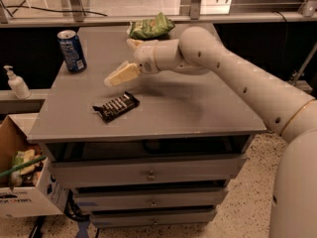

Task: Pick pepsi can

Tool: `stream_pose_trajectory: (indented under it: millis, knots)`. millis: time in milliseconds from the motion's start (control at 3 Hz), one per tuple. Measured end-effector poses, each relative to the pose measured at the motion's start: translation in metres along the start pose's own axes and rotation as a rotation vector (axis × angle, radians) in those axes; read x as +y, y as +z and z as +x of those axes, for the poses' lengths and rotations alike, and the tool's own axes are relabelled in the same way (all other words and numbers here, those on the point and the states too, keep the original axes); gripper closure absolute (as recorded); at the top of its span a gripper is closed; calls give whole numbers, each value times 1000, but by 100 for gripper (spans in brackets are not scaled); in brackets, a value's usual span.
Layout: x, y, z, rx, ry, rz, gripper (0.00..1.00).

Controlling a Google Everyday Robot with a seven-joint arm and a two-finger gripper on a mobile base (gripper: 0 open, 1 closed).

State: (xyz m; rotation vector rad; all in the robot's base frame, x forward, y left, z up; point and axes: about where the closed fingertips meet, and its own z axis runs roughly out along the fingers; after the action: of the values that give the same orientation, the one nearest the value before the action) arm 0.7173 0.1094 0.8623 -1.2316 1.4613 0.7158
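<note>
Pepsi can (72, 50) blue, silver rim, upright at back-left of table (198, 108); gripper (119, 61) hovers apart, fingers (121, 74) spread, empty.

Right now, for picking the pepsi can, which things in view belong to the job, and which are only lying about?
For the job: the blue cylindrical pepsi can with silver rim, upright on the grey tabletop; the cream gripper, hovering right of the can, not touching it.
Lying about: crumpled green snack bag; flat black striped candy bar; white plastic pump bottle; brown cardboard box.
</note>
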Motion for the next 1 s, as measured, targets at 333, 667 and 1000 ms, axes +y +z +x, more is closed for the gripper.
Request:
stream_pose_trajectory:
  millis: [333,667,1000]
  knots:
    - [-3,35,-4,-39,24,-12,0]
    - [1,70,-13,-60,57,-45,0]
    - [7,106,-26,-83,81,-89,0]
